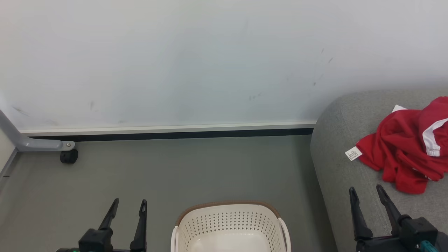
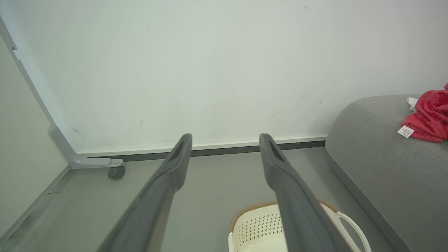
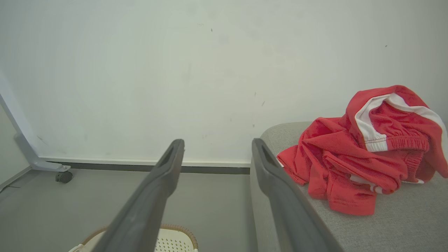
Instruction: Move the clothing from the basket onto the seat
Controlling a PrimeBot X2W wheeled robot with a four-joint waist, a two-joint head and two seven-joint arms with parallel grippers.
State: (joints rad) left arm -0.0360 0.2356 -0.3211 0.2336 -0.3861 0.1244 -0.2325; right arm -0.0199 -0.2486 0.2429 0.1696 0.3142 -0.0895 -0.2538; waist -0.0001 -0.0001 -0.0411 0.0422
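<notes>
Red fabric: clothing [image 1: 402,157], one crumpled heap with white panels and a care label. It lies on the seat [image 1: 336,157] at 3 o'clock in the head view, near the rounded end.

Grey upholstery: seat, running from 3 to 5 o'clock, its end just beside the basket.

Cream plastic: basket [image 1: 229,224], on the floor [image 1: 210,168] at 6 o'clock, between the two grippers. The part of its bottom in view is bare and pale, with no red inside. Its near half is cut off by the frame edge and cannot be checked.

Left gripper [image 1: 129,202]: 7 o'clock, above the floor, fingers spread wide, holding nothing.

Right gripper [image 1: 365,189]: 5 o'clock, over the seat's front edge, fingers spread wide, holding nothing, near the heap but apart from it.

Step in hand: judged as the close of the transfer, with the clothing on the seat and both grippers free.

Next move: a look into the basket's hidden near half. If a piece lies there, an open gripper must go down inside the rim, pinch a fold and lift clear of the wall before swinging toward 3 o'clock. If none, nothing is left to carry.
</notes>
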